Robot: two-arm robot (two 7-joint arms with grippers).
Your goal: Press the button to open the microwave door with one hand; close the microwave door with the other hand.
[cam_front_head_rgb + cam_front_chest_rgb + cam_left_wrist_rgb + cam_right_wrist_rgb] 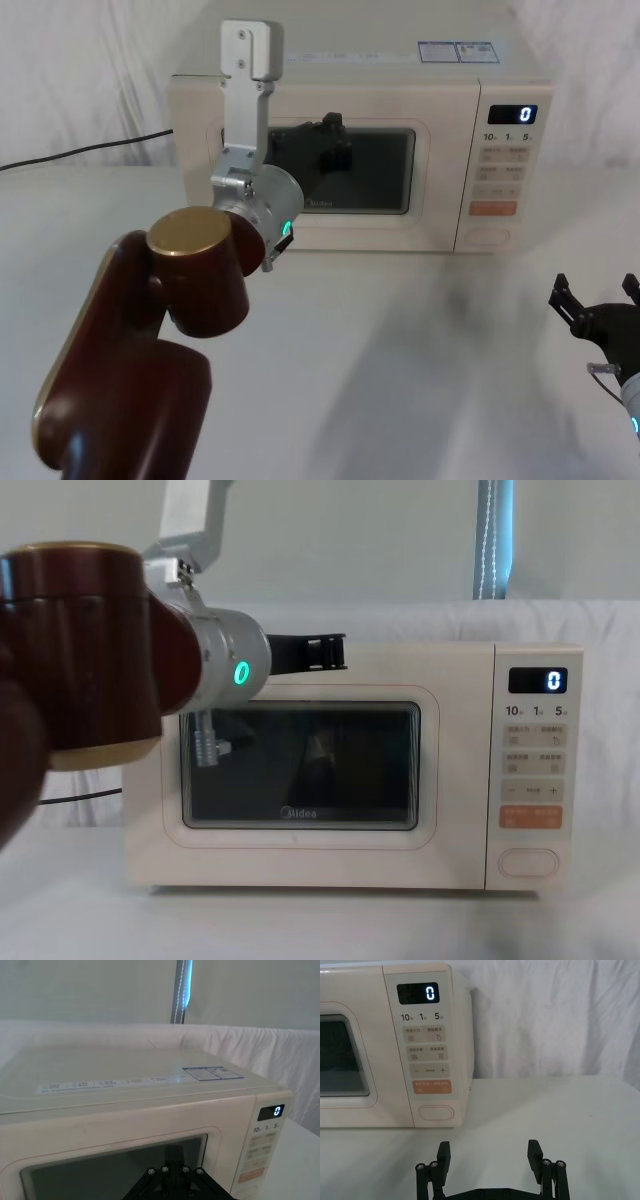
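Note:
The cream microwave door (380, 170) (300, 765) lies flush with the oven body, its dark window facing me. My left gripper (330, 140) (318, 651) hovers right in front of the door's upper edge, left of centre; whether it touches the door I cannot tell. The wide pill-shaped button (487, 237) (436, 1112) (529, 861) sits at the bottom of the control panel, untouched. Low over the table at the front right, my right gripper (595, 290) (489, 1152) is open and empty, well short of the button and a little to its right.
The panel display (418, 993) reads 0, and an orange key (431, 1087) sits just above the button. My maroon left arm (190, 270) fills the near left. A black cable (80, 152) trails off left of the microwave on the white table (400, 350).

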